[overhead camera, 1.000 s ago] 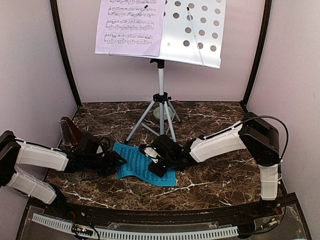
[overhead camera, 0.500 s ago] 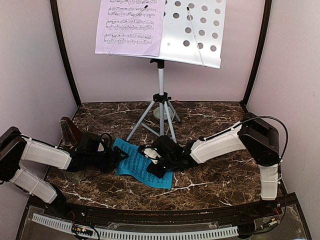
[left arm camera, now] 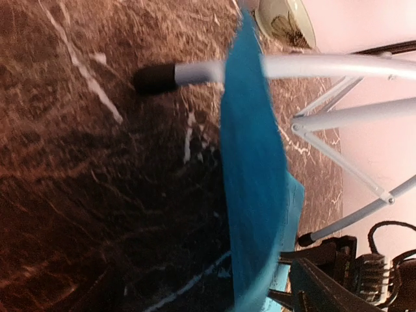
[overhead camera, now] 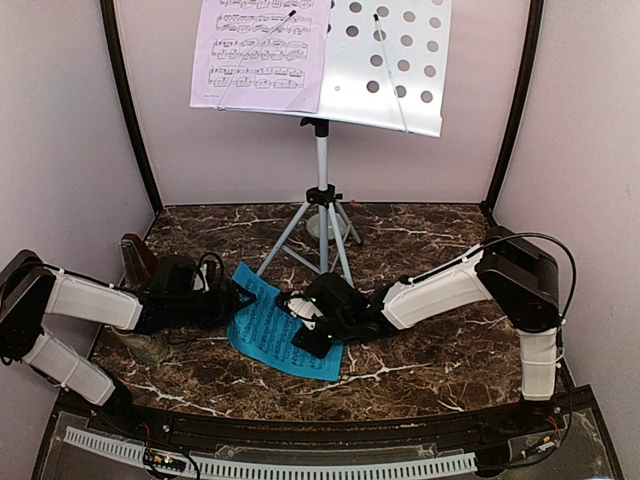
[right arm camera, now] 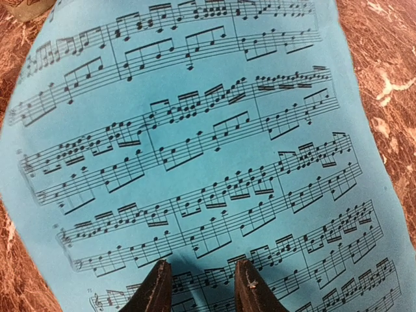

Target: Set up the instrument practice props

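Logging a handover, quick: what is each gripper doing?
Left gripper: cannot be told.
Right gripper: closed, holding the bright-blue paper sheet of printed music.

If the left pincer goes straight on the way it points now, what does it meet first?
Most likely the bright-blue sheet, standing curled just ahead of the left pincer; a leg of the music stand lies beyond it. Depth is unclear.

The left arm [overhead camera: 90, 300] and right arm [overhead camera: 440, 285] both wear smooth white shells between black joint housings. A thin black cable [overhead camera: 540, 234] arcs over the right arm's bulky black block. The left claw [overhead camera: 235, 298] is black, and the right claw [right arm camera: 200, 270] shows two dark tapered fingers.
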